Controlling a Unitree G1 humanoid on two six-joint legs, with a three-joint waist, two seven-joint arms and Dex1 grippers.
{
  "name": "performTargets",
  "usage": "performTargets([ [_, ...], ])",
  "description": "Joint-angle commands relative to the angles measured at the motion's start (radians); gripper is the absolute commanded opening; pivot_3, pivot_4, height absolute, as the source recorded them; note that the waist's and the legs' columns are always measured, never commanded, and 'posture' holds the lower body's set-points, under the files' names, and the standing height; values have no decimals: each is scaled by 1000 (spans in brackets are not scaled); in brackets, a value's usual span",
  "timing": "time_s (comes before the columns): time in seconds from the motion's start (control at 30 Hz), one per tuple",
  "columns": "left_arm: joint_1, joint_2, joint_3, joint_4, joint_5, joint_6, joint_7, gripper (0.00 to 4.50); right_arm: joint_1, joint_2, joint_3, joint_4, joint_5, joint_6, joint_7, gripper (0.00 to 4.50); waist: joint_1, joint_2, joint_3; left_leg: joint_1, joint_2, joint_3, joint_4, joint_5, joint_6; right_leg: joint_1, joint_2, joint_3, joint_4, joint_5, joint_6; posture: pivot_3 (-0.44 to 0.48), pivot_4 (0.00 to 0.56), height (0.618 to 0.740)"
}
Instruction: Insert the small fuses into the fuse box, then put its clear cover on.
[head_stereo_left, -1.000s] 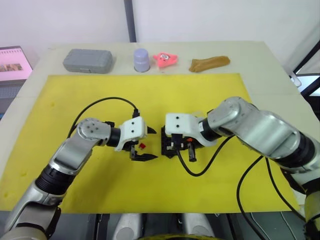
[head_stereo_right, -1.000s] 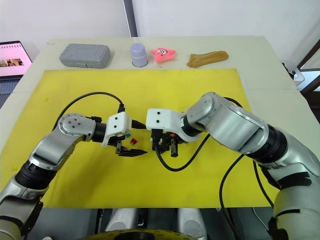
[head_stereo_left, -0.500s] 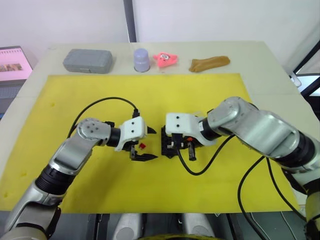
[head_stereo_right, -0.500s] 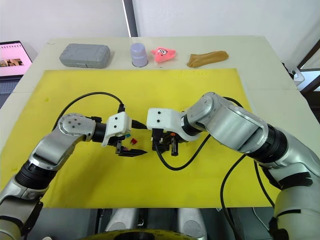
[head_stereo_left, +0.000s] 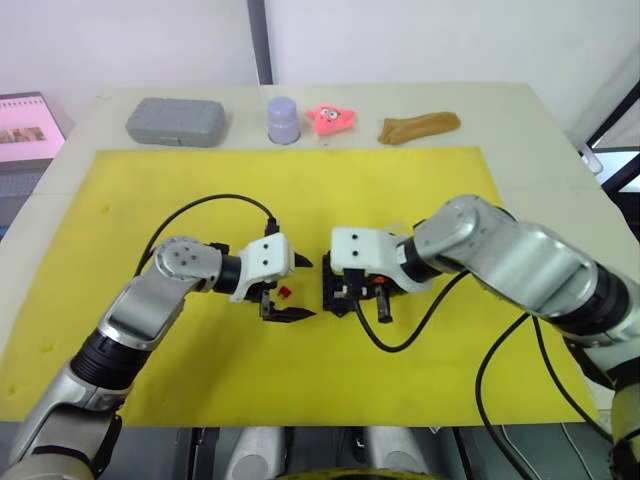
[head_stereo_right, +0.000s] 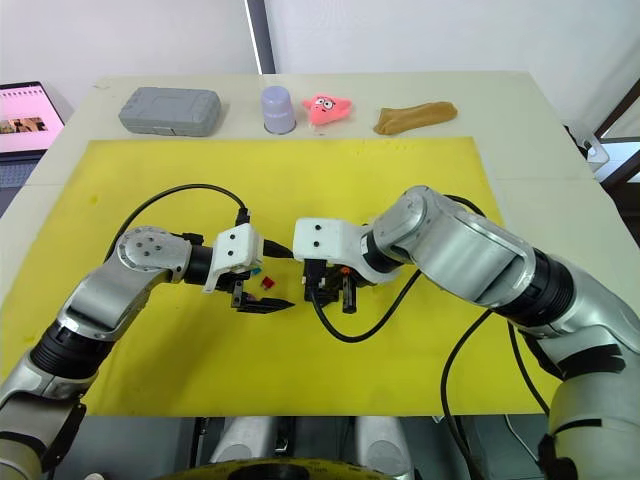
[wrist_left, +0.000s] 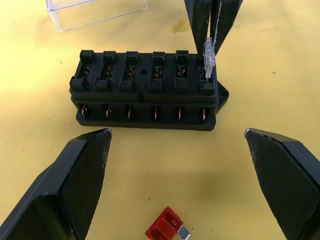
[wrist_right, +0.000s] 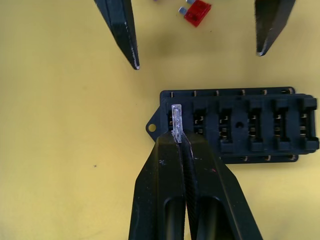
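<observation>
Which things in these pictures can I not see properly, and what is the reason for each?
- Clear cover: left wrist view, cut off by the picture edge.
- Grey fuse in the right end effector: whether its blades have entered the fuse box slot cannot be told; only its clear body shows past the fingertips.
- Red fuse: right wrist view, partly cut off at the edge.
- Teal fuse: head view, too small to read.

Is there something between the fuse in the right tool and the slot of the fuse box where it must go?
Nothing visible. The right tool holds the pale fuse at the end slot of the fuse box, whose slots look empty.
</observation>
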Motion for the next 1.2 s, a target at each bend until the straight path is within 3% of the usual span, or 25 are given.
performTargets([
  [0.03, -1, -3, 12, -22, -8, -6, 5, 4473, -2, -15, 2, -20, -3, -12, -5, 0, 0, 0, 0, 0, 0, 0, 0, 0, 0, 0, 0, 0, 0, 0, 0, 0, 150, 740],
  [1.2, 3, -3, 13, -29, -9, -6, 5, 4473, 7, -23, 23, -16, -44, -71, -14, 0, 0, 0, 0, 0, 0, 0, 0, 0, 0, 0, 0, 0, 0, 0, 0, 0, 150, 740],
])
